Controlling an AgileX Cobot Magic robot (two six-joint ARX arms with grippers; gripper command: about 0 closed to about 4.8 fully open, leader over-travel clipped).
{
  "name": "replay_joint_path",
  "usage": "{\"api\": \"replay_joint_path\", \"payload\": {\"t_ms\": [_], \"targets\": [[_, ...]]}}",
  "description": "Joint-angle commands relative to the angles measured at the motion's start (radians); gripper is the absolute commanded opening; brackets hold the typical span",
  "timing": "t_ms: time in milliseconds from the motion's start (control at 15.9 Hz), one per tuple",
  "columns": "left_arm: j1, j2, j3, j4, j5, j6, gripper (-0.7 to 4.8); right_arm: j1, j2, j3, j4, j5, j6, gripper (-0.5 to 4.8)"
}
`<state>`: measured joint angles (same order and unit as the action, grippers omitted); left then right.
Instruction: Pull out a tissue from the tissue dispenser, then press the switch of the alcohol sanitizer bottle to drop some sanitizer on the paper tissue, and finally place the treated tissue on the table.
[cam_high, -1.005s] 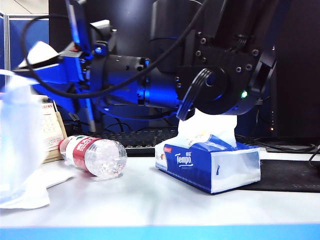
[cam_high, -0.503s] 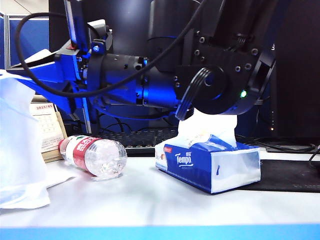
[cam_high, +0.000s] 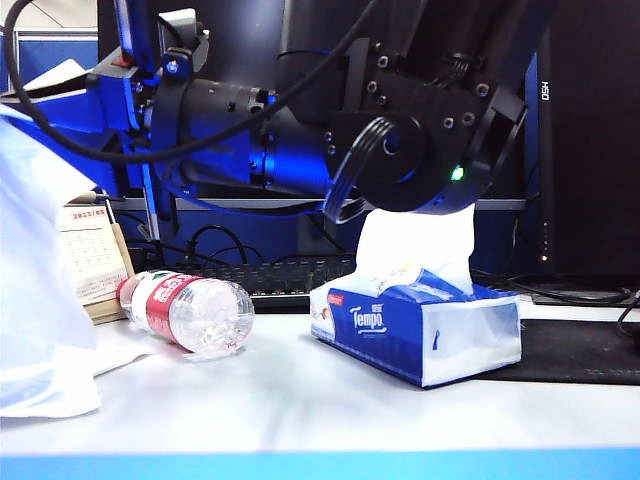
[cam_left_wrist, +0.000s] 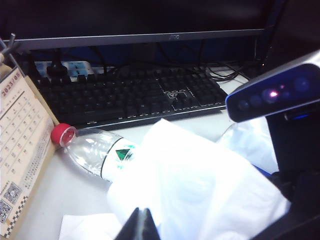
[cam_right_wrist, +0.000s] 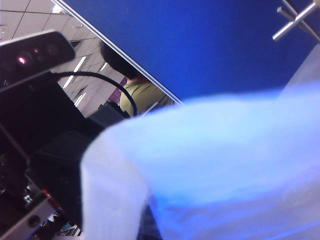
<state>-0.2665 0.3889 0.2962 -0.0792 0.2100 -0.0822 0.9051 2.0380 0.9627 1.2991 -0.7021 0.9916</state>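
Note:
The blue and white Tempo tissue dispenser (cam_high: 415, 335) lies on the table (cam_high: 320, 400), with a white sheet standing out of its top. My right arm reaches across to the far left of the exterior view. There my right gripper (cam_high: 50, 105) is shut on the tissue (cam_high: 35, 290), which hangs down to the table top. This tissue (cam_right_wrist: 210, 165) drapes over the right gripper's dark fingertip (cam_right_wrist: 147, 225). In the left wrist view the tissue (cam_left_wrist: 200, 185) fills the middle, just beyond my shut left gripper (cam_left_wrist: 141, 222). The alcohol sanitizer bottle and its switch are hidden.
A clear water bottle with a red label (cam_high: 190, 312) lies on its side left of the dispenser. A desk calendar (cam_high: 90, 262) stands behind it. A black keyboard (cam_left_wrist: 130, 95) lies at the back, a black mat (cam_high: 580, 352) at the right. A flat white paper (cam_left_wrist: 85, 227) lies near the left gripper.
My right arm has moved up and to the left with the tissue. More of the sheet standing out of the dispenser now shows below the arm.

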Motion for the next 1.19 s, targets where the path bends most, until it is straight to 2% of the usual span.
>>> {"api": "replay_joint_path", "payload": {"t_ms": [63,188,1194], "targets": [[0.000,0.000,0.001,0.002,0.016,-0.005,-0.05,0.002,-0.005,0.001,0.014,-0.004,0.003,-0.05],[0.000,0.001,-0.021,-0.003,0.015,-0.027,-0.05,0.001,-0.005,0.001,0.014,0.004,0.003,-0.05],[0.000,0.000,-0.088,-0.010,0.012,-0.048,-0.05,0.001,-0.005,0.001,0.016,0.012,-0.004,-0.05]]}}
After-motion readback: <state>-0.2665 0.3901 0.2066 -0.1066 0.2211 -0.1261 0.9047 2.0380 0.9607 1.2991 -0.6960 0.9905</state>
